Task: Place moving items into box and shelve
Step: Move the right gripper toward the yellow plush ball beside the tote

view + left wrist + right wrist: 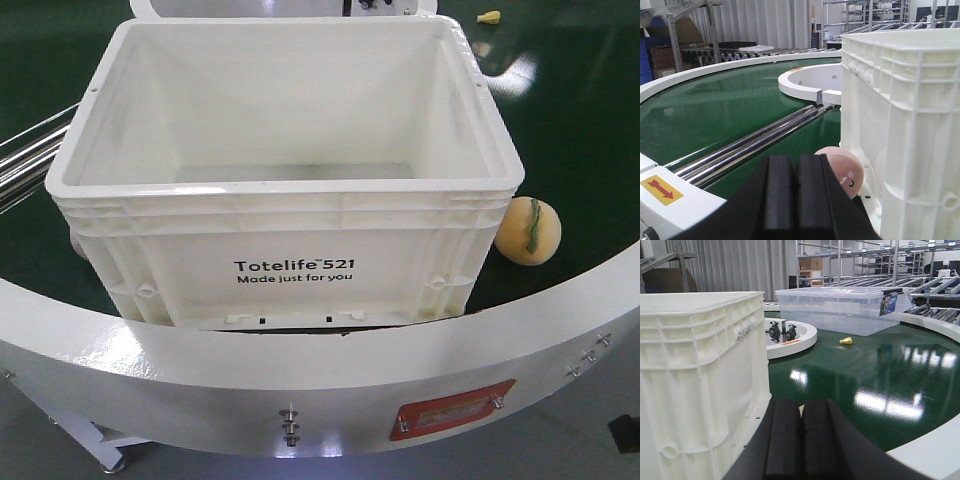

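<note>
The large white rectangular plastic tote [400,262] stands on the dark green curved conveyor belt [590,150], close behind the white curved metal outer rim [300,375]. The pale yellow-orange round fruit with a green stripe [527,230] lies on the belt just beside the tote's front right corner. The pale pink egg-shaped fruit [842,167] lies against the foot of the tote's left wall. Shiny steel rods [750,145] cross the belt left of the tote. Behind the tote sits the white round inner hub [795,342]. Farther back to the right, a clear lidded plastic bin [840,310] rests on the belt, with a small yellow object [846,341] just before it.
</note>
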